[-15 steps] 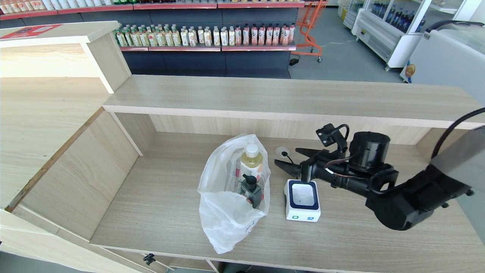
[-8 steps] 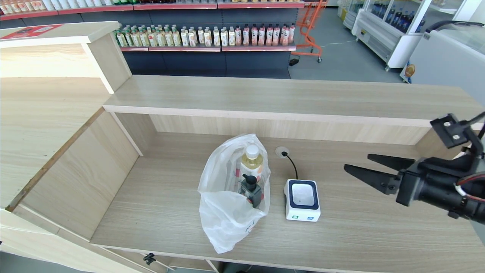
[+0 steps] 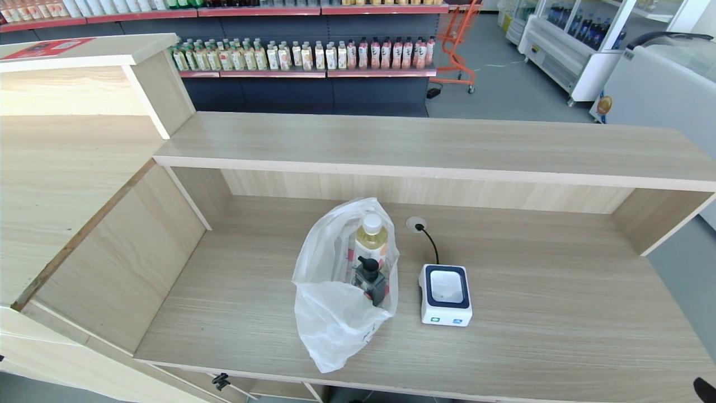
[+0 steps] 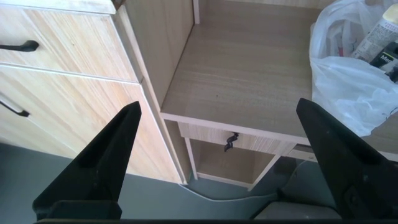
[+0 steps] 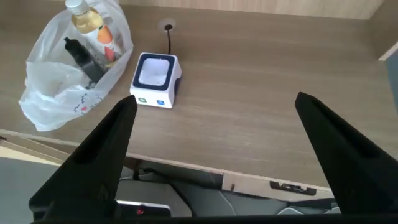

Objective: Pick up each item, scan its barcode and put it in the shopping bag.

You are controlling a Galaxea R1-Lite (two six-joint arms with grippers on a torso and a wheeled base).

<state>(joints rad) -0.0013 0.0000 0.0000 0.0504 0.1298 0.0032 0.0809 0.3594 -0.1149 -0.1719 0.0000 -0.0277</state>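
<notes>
A white plastic shopping bag (image 3: 335,302) lies on the lower counter with its mouth open. Inside it stand a bottle of yellow drink (image 3: 371,238) and a dark pump bottle (image 3: 369,277). Just to the bag's right sits the white barcode scanner (image 3: 446,294), window up, with its black cable running to a hole in the counter. My right gripper (image 5: 217,155) hangs open and empty in front of the counter's front edge, with the scanner (image 5: 155,81) and bag (image 5: 68,87) beyond it. My left gripper (image 4: 217,162) is open and empty, low by the counter's front left corner, near the bag (image 4: 354,68).
A raised wooden ledge (image 3: 425,145) runs along the back of the counter, with side walls at both ends. Wooden drawers (image 4: 56,93) stand by the left gripper. Shelves of drinks (image 3: 302,53) and freezers (image 3: 582,39) line the shop behind.
My right arm has pulled back from above the scanner, swinging to the right and out of the head view, its gripper open and empty throughout. The bag and scanner have not moved.
</notes>
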